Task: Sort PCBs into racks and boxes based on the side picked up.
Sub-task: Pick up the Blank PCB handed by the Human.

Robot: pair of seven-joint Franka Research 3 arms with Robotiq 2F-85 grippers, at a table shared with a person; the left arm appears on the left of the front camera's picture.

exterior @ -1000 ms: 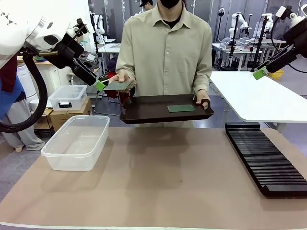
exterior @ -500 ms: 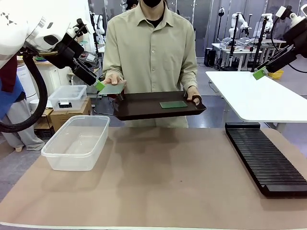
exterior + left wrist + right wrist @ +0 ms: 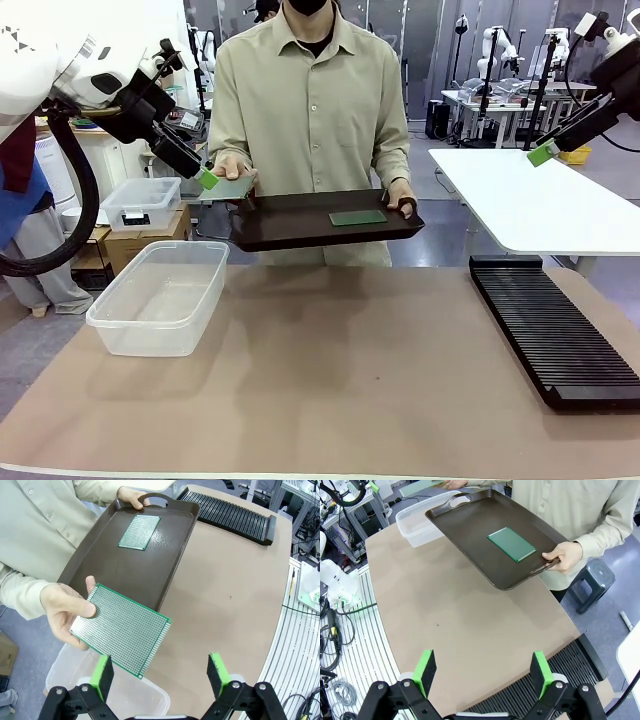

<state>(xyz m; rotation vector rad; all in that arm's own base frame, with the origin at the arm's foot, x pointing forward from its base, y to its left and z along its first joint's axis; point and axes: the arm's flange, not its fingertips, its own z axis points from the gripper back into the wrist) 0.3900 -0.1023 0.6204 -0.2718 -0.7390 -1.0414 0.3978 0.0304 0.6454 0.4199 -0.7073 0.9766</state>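
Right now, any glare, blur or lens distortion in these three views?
Front view: sharp, even light, soft shadow on the table under the tray. Left wrist view: the held PCB crisp, faint sheen on the tray. Right wrist view: wide-angle lens bows the table edge.

right hand: jaws apart | PCB: flat on tray | person holds tray

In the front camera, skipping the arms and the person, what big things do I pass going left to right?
Tub → tray → rack.
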